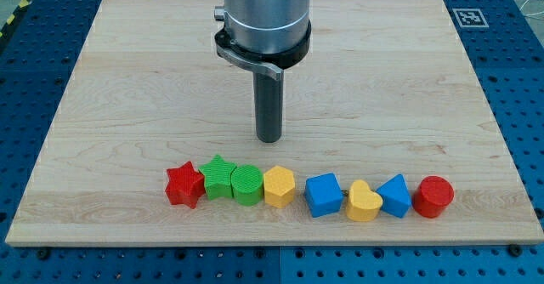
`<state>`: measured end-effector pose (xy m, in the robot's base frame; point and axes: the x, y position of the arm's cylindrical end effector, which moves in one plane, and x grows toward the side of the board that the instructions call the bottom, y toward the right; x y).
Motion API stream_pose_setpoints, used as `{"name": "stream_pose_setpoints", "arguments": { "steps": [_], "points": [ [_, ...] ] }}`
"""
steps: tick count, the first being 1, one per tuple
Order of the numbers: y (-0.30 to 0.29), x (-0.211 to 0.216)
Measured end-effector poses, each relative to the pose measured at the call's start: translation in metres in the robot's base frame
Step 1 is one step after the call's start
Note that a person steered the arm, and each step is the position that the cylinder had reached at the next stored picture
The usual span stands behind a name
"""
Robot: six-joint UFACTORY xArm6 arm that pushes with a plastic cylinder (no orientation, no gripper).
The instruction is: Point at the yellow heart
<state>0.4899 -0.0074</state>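
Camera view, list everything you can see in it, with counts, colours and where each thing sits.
red star: 1, red, left end of the row near the view's bottom
green star: 1, green, beside the red star
green cylinder: 1, green, next right
yellow hexagon: 1, yellow, below my tip
blue cube: 1, blue, right of the hexagon
yellow heart: 1, yellow, next right
blue triangle: 1, blue, next right
red cylinder: 1, red, right end
wooden board: 1, light wood, under everything
my tip: 1, dark, above the row, touching no block

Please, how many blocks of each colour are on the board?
Red: 2, star and cylinder
Green: 2, star and cylinder
Yellow: 2, hexagon and heart
Blue: 2, cube and triangle
Total: 8
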Motion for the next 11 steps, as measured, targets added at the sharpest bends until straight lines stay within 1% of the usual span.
{"name": "stream_pose_setpoints", "arguments": {
  "steps": [1, 2, 3, 4, 5, 6, 9, 11],
  "points": [
    [0.022, 0.000],
    [0.084, -0.010],
    [0.174, -0.013],
    [0.243, 0.034],
    [0.266, 0.087],
    [0.266, 0.129],
    [0.168, 0.129],
    [0.141, 0.129]
  ]
}}
